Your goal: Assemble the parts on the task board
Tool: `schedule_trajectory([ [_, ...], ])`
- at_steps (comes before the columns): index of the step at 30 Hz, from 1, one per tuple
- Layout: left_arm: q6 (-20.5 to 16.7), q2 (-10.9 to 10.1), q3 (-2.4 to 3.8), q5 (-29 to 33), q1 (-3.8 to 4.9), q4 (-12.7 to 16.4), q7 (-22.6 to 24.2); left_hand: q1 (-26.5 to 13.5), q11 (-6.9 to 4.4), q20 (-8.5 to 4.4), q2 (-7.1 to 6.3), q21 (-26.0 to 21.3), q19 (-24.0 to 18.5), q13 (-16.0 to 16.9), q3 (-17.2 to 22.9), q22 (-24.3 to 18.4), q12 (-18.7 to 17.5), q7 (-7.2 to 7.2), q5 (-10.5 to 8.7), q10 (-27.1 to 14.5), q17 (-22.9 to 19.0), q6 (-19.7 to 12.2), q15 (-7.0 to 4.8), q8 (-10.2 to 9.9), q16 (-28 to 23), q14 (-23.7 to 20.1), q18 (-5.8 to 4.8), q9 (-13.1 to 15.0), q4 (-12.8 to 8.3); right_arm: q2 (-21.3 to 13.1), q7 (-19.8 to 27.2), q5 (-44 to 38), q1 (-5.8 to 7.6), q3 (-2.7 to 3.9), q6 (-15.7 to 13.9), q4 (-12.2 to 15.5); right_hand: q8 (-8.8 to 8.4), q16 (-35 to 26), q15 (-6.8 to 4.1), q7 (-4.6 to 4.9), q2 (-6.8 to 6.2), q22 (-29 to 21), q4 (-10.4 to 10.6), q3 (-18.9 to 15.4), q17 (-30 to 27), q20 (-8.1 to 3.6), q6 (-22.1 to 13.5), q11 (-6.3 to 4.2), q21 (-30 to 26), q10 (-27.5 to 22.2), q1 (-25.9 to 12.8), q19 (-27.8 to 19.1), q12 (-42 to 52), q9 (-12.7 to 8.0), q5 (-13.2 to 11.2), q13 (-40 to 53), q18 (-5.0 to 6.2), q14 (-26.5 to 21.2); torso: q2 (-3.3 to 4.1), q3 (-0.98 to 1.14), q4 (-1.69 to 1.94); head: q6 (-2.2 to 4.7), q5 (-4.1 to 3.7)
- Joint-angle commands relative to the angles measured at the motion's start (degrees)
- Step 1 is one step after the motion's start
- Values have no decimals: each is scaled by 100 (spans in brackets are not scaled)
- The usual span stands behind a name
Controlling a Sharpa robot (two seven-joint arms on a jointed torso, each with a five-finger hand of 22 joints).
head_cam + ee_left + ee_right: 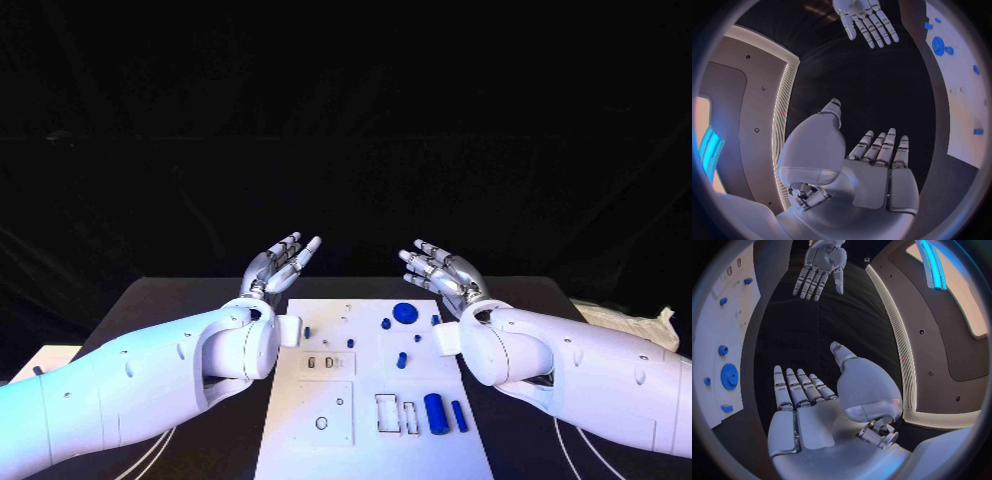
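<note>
The white task board (325, 400) lies in the middle of the black table, with several small blue parts on it. A round blue gear (405, 313) sits near its far end; blue cylinders (436, 412) lie near its near right corner. My left hand (278, 263) hovers beyond the board's far left corner, fingers apart, holding nothing. My right hand (443, 271) hovers beyond the far right corner, equally empty. The left wrist view shows my left hand (879, 170), my right hand (865, 20) and the board (967, 95). In the right wrist view are my right hand (807, 405), my left hand (820, 265) and the gear (729, 376).
A crumpled white cloth (627, 322) lies at the table's right edge. White cables (152, 450) run along the near left and near right of the table. Black table surface (188, 300) surrounds the board on both sides.
</note>
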Motion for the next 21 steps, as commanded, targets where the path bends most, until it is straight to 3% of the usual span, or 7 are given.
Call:
schedule_trajectory([
  [1,466,20,2,35,16,-20,73,370,81,89,54,74,83,35,18,32,56,609,37,319,44,304,59,58,84,321,149,37,80,35,-480,-611,31,-7,1184,-94,136,188,51,824,26,182,-419,140,104,58,915,115,399,1251,685,1126,180,89,50,93,286,1362,1,-2,0,0,-2],
  [5,466,20,2,35,16,-20,73,506,165,91,151,241,501,81,0,123,130,642,26,922,121,893,99,156,212,992,153,92,53,55,-603,-744,52,-14,1471,-162,304,416,-143,735,-74,332,-736,236,183,35,1938,-34,809,2766,993,2034,421,175,-19,180,498,2811,1,-2,0,0,-2],
  [8,466,20,2,35,16,-20,73,614,259,83,232,645,1524,158,-42,336,297,608,19,1927,244,1779,140,332,473,2049,129,176,20,62,-644,-788,59,-17,1566,-184,395,468,-266,635,-140,388,-884,287,174,8,2662,-147,1018,3185,1089,2427,467,214,-41,164,603,3199,1,-2,0,0,-2],
  [9,466,20,2,35,16,-20,73,654,230,80,254,892,2127,187,-59,461,369,577,16,2349,275,2043,104,378,565,2320,166,195,3,63,-646,-790,59,-17,1571,-185,418,481,-295,611,-161,392,-920,305,174,-11,2871,-182,1052,3293,1103,2495,473,222,-55,161,614,3305,1,-2,0,0,-2],
  [10,759,-260,1,35,17,83,165,693,156,70,280,1108,2593,219,-80,558,454,575,13,2851,305,2331,24,427,667,2591,237,214,-14,-115,-359,-2157,99,37,990,-409,421,478,-330,593,-165,396,-948,338,166,-37,3067,-206,1092,3397,1104,2577,456,220,-62,149,609,3413,99,2,11,-28,36],
  [12,919,-330,1,35,18,134,146,765,39,44,324,1399,3155,231,-125,665,525,586,9,3468,348,2797,-135,492,826,3079,376,235,-51,-142,-371,-2466,110,57,917,-416,424,482,-393,553,-179,406,-999,416,159,-104,3453,-245,1170,3590,1096,2726,419,216,-88,137,603,3637,128,1,14,-27,23],
  [21,1326,-656,4,34,41,470,69,1112,-239,-281,410,1910,4408,243,-251,804,614,438,9,4525,546,3776,-508,595,1061,4351,432,227,-356,-252,-530,-3712,225,161,617,-386,381,581,-680,439,-276,608,-1175,757,200,-435,4072,-448,1680,4298,1064,3309,329,208,-130,144,599,4525,352,-6,-12,73,28],
])
